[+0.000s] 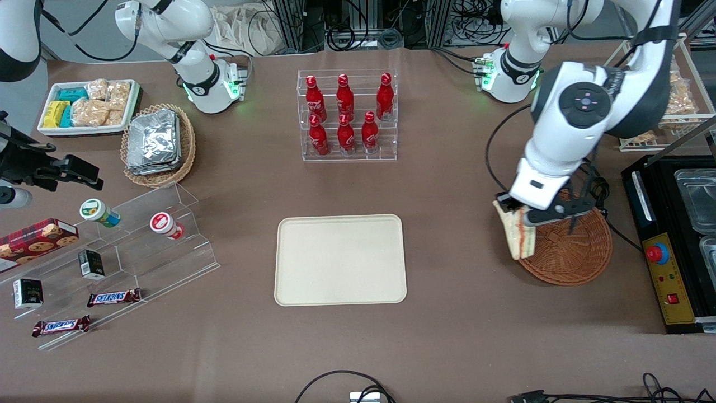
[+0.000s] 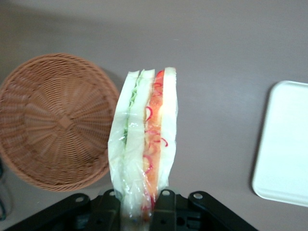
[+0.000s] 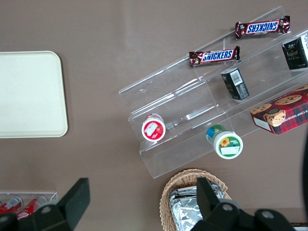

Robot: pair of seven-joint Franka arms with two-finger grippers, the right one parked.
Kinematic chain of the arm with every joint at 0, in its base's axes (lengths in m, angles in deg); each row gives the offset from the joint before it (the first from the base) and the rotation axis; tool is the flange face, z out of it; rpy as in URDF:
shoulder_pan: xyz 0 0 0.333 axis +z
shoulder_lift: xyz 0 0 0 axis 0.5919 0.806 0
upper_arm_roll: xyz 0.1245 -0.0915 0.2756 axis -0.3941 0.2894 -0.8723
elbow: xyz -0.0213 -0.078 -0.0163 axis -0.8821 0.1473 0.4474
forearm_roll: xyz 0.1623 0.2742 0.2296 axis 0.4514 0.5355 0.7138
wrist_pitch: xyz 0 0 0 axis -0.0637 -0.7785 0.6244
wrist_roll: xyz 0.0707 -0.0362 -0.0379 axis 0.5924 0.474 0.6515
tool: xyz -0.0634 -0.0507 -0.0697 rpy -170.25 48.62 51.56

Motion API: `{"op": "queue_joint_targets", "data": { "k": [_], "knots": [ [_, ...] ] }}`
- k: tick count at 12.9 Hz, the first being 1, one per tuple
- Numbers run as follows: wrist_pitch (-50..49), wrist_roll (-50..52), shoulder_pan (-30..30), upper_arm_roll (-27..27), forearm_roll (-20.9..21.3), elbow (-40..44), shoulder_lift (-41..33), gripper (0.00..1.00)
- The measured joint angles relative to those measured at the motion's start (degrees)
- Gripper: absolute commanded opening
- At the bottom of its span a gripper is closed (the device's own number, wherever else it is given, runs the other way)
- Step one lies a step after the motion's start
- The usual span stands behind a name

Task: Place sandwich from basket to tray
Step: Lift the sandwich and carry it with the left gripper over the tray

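Wrapped sandwich (image 2: pixel 143 144) hangs clamped at its bottom edge between the jaws of the gripper (image 2: pixel 142 199), long axis pointing straight out from them, lifted above the basket (image 1: pixel 568 246) rim, with the bare tray (image 1: pixel 340 259) lying well off sideways toward the parked arm's end of the table (image 1: pixel 458 168).

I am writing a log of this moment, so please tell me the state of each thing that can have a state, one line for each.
sandwich: wrapped in clear film, lifted out, held at the basket's edge.
tool: shut on the sandwich, above the basket's rim.
basket: nothing in it.
tray: flat on the table, nothing on it.
red bottles: upright in the clear rack, capped.
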Motion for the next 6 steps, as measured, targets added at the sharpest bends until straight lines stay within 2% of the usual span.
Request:
{"op": "queue_joint_targets", "data": {
  "k": [3, 6],
  "knots": [
    [-1.91, -0.19, -6.19, 0.04, 0.10, 6.22, 4.63, 0.16],
    [-5.34, 0.03, -11.65, 0.03, 3.61, 14.80, 11.77, 0.16]
  ]
}}
